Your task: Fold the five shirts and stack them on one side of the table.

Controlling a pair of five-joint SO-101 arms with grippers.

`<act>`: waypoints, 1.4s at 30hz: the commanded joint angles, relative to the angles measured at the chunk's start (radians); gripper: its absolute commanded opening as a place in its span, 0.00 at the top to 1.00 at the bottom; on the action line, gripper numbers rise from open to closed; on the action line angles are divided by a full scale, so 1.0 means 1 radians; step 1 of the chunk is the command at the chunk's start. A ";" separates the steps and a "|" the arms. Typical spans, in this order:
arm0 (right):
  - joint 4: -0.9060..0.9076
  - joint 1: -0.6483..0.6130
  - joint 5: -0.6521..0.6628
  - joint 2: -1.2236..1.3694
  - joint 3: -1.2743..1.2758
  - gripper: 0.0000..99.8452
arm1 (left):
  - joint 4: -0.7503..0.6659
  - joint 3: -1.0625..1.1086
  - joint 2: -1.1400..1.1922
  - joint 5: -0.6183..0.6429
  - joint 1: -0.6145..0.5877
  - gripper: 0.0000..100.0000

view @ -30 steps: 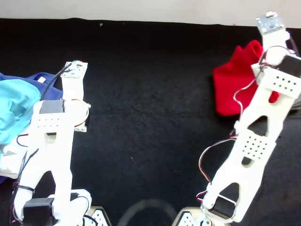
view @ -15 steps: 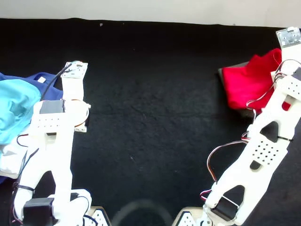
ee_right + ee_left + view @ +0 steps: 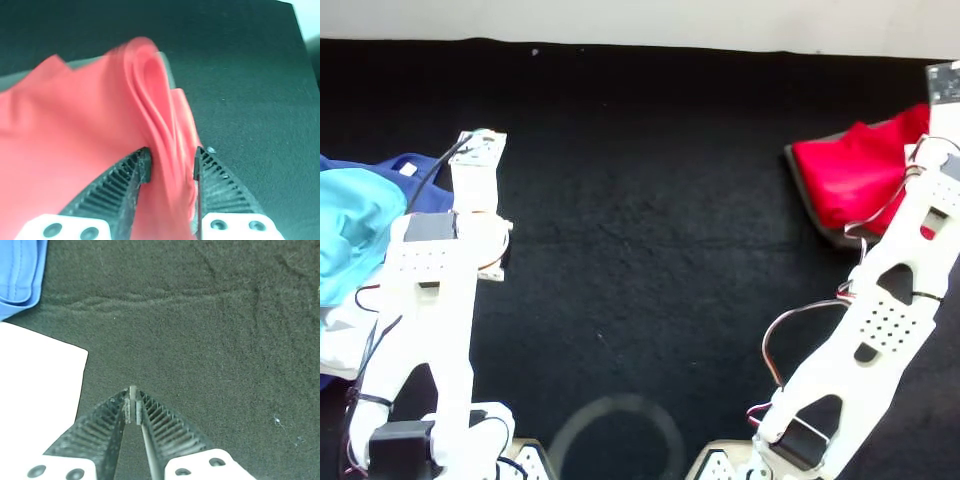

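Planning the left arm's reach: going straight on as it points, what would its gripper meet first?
Probably only the black table cover; the left gripper points past the blue shirt, though depth is unclear.

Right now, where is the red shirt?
In the high view, the red shirt lies at the far right of the table, a fold loose between the right gripper's opening fingers.

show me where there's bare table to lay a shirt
The wide middle of the black table is bare, between the shirt pile on the left and the red shirt on the right. Those edges are crowded; the right hand is at the red shirt.
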 commanded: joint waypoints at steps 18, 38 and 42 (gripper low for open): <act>0.420 -0.074 -0.244 -0.222 -0.265 0.82 | 0.089 -0.068 -0.349 -0.115 -0.303 0.97; 0.894 -0.372 -0.215 -0.498 -0.461 0.82 | 0.087 -0.653 0.441 -0.244 -0.921 0.82; 0.894 -0.384 -0.215 -0.619 -0.381 0.82 | 0.087 -0.731 0.570 -0.245 -0.943 0.82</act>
